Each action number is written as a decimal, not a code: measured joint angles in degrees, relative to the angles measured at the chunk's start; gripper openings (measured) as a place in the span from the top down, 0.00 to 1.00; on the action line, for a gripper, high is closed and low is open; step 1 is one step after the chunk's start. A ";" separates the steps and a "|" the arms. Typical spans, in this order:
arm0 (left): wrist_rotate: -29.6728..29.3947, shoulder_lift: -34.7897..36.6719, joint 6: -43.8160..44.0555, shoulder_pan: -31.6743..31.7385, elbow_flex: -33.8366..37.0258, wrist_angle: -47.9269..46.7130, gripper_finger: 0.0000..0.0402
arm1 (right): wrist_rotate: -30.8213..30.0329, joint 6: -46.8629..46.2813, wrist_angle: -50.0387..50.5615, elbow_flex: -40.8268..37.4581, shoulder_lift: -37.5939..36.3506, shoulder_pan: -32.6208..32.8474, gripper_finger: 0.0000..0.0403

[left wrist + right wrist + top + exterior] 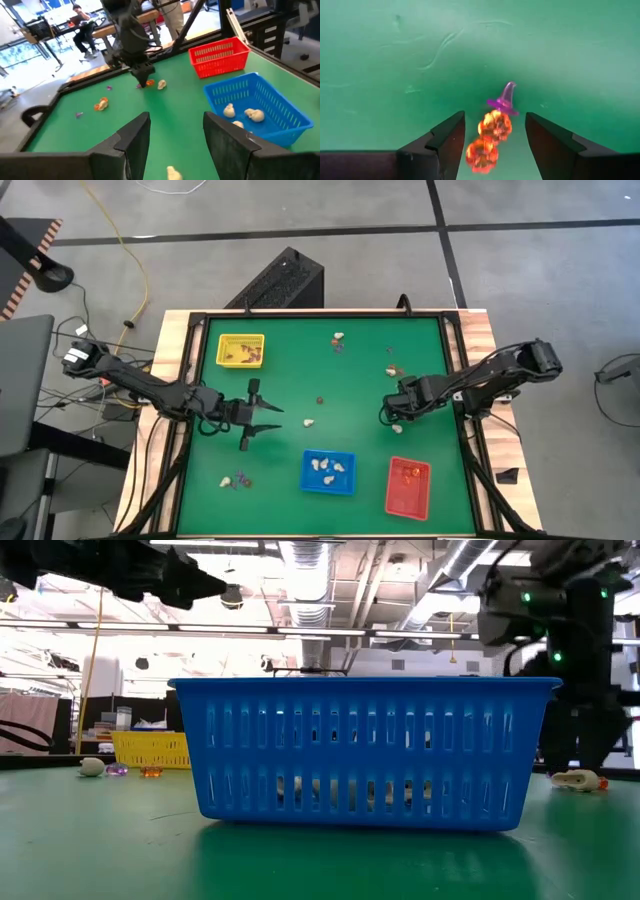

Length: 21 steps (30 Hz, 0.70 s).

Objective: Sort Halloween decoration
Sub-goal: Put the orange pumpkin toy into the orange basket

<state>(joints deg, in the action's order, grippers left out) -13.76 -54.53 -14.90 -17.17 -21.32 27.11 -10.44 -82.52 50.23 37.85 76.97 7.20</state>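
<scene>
Right pincer [495, 137]: released, fingers spread wide and low over the green surface [330, 395], at about 3 o'clock on it; nothing held.
Between its fingers: two orange-red trinkets [490, 135] touching each other, and a small purple witch-hat trinket [506, 99] touching the farther one.
Left pincer [175, 145]: released, empty, moving at about 9 o'clock, fingers pointing toward the middle.
Whitish-cream trinket [173, 173]: lies just ahead of the left pincer.
Yellow tray [241, 350]: at 11 o'clock, some dark and orange pieces inside.
Blue tray [329, 472]: at 6 o'clock, whitish-cream pieces inside.
Red tray [408, 487]: at 5 o'clock, an orange piece inside.
Loose decoration: scattered at 12, 1 and 7 o'clock and near the centre.
Risk, mixed grab: three pieces of two colours sit bunched in the right gap; a close here would likely take the purple hat with the orange ones and land it in the wrong tray.
Risk, squirt-out: the pieces are round and tiny; fingers closing off-centre could flick one across the surface.
Risk, partial lift: two touching orange pieces may not both seat, so one could drop on the way.
Risk, scrape: fingers ride very near the mat; a lower descent could drag on it.
</scene>
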 joint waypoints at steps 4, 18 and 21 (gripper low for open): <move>-0.25 8.14 0.45 0.00 0.00 -5.91 0.57 | -0.43 0.74 -6.24 -3.30 -0.16 -0.26 0.41; 2.00 22.43 4.46 -1.14 0.00 -16.92 0.57 | -0.61 -4.23 -5.71 -3.68 -0.11 2.49 0.67; 1.96 22.42 4.17 -1.22 0.00 -17.16 0.57 | -0.68 -4.39 -5.70 -3.59 -0.22 2.77 0.70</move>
<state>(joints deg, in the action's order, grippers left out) -11.80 -32.11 -10.73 -18.39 -21.32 9.95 -11.12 -86.91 44.53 34.26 76.75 9.97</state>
